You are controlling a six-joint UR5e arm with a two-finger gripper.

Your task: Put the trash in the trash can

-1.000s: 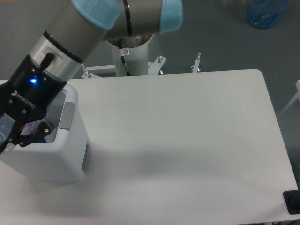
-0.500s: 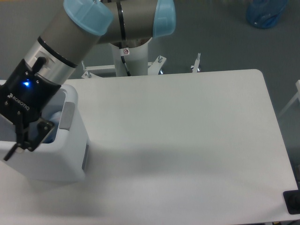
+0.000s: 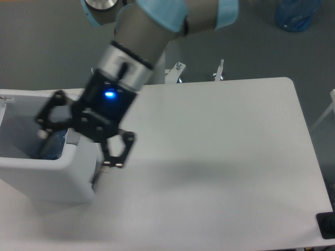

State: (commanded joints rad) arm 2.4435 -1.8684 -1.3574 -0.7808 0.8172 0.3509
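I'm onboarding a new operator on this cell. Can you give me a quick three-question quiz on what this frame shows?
1. True or false: the gripper holds a bottle.
2. Where does the trash can stand? A) the table's left edge B) the table's right edge C) the floor
3. What can be glimpsed inside the can against its right wall?

Key:
1. False; the fingers are spread wide with nothing between them.
2. A.
3. Something blue and clear, likely the crushed bottle; it's mostly hidden, so this is uncertain.

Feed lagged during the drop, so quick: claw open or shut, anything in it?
Claw: open, fingers spread wide, holding nothing, above the right wall of the large white boxy plastic trash can.
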